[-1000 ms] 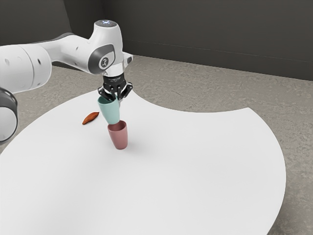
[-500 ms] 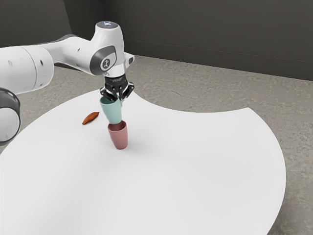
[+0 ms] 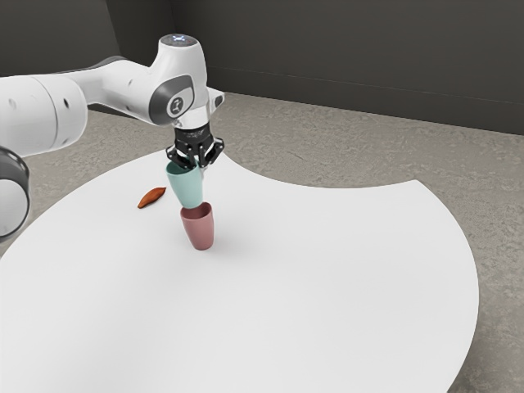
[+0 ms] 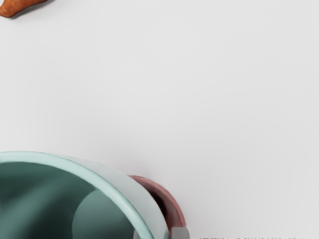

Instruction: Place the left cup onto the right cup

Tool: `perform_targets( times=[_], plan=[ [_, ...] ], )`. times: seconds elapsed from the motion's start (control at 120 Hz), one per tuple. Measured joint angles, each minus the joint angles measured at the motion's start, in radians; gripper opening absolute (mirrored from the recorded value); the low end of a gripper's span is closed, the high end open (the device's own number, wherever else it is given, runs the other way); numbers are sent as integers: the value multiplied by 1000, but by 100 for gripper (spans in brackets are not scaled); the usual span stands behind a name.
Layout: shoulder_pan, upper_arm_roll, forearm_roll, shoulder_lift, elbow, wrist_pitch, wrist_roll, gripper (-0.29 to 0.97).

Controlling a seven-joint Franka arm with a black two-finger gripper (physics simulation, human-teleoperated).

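A teal cup (image 3: 186,186) hangs tilted, its base resting at the mouth of a pink cup (image 3: 197,227) that stands upright on the white table (image 3: 311,278). My black gripper (image 3: 195,163) is shut on the teal cup's rim from above. In the wrist view the teal cup (image 4: 65,199) looms large just under my hand, and a sliver of the pink cup's rim (image 4: 167,201) shows beside it.
A small orange-brown object (image 3: 151,197) lies on the table toward the exterior view's left of the cups, also seen in the wrist view (image 4: 17,7). The table's curved edge runs behind the cups, with grey floor beyond.
The gripper and teal cup shifted slightly toward the exterior view's right and down, settling over the pink cup. Almost no motion in the last half second.
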Motion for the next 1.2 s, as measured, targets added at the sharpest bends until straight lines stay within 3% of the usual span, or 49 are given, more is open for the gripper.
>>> perform_targets(
  times=[1.2],
  plan=[
    [0,-5,4,19,-12,1,-33,-10]
  ],
)
